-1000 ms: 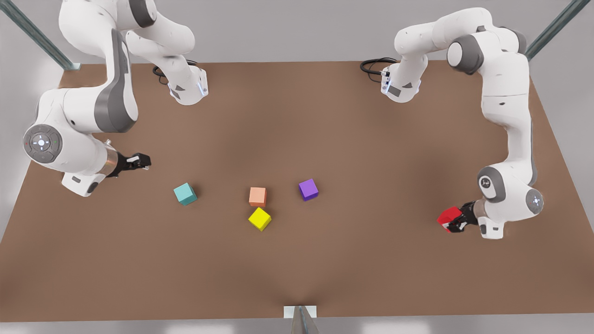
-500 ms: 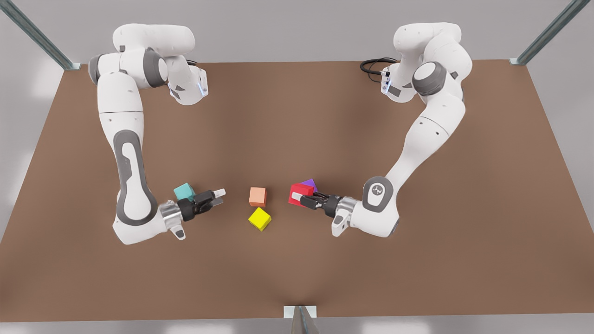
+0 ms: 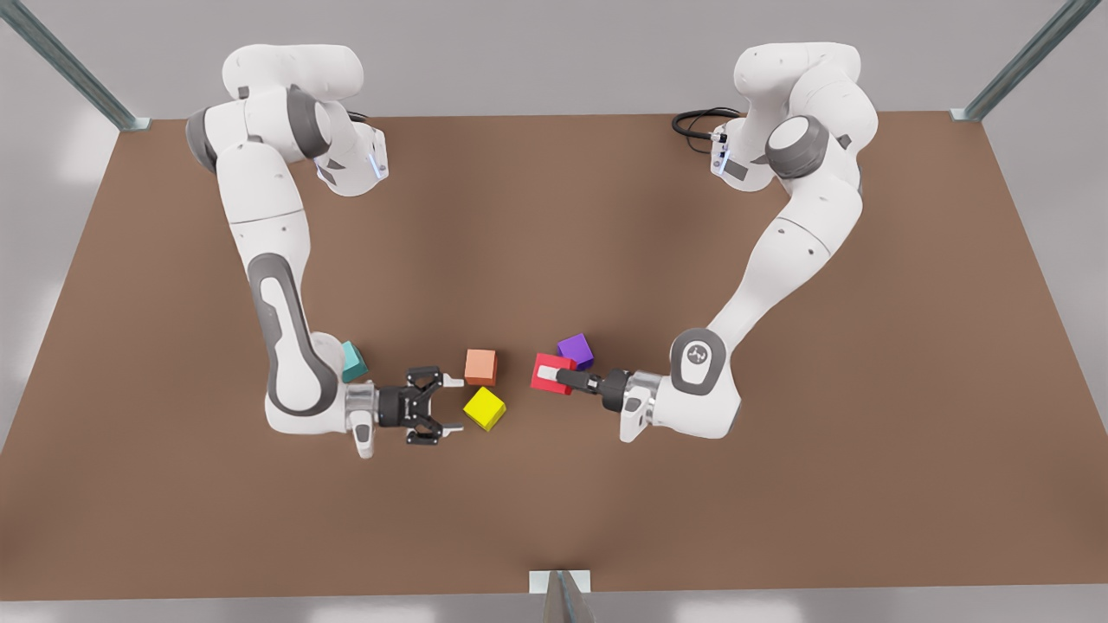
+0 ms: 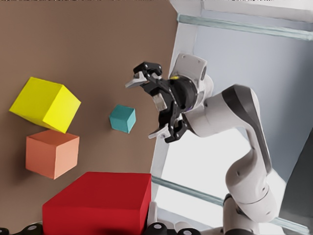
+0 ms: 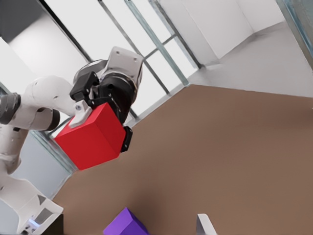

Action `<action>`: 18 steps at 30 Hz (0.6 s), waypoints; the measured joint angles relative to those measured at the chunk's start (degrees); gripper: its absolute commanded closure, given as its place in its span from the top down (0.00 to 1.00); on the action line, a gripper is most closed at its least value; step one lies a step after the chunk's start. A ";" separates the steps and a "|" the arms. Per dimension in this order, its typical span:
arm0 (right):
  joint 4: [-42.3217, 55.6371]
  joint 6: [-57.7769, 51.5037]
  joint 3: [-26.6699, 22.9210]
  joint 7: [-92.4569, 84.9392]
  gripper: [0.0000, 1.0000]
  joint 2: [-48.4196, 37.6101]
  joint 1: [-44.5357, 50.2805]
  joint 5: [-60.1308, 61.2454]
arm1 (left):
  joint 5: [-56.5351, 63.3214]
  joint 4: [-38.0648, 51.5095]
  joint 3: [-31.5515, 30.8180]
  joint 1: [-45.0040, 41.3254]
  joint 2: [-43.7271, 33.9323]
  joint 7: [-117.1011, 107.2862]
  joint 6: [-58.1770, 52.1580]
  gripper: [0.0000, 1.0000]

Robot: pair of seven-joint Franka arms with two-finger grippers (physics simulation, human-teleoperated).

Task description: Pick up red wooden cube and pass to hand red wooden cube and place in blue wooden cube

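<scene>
The right tool point(image 3: 443, 404) gapes near the worktop's front edge. Facing it, the left tool point(image 3: 548, 374) clamps the small red wooden cube point(image 3: 551, 374). Misaligned closing could drop it. The teal wooden cube point(image 3: 351, 362) waits behind.

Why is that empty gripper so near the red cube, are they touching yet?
Apart. In the front view, bare table separates the open right gripper from the red wooden cube, which the left gripper holds.

Two glossy white jointed arms, grey joint caps and inlays, black end effectors point(image 3: 446, 404) with pale fingertips, coiled black cables at bases
</scene>
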 measured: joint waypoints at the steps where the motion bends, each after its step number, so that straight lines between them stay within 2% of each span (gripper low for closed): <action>1: -0.80 0.34 0.26 -2.61 1.00 -0.51 0.05 0.53 | -0.67 -0.04 0.01 -0.08 0.19 0.82 0.46 0.46; 5: -4.51 2.14 2.42 -11.70 1.00 -2.15 0.51 3.88 | -2.17 0.04 0.02 -1.45 0.59 3.63 3.28 0.46; 18: -6.38 4.48 7.98 -30.44 1.00 -1.97 -0.11 9.52 | -3.04 0.44 0.01 -2.28 1.17 8.99 7.28 0.46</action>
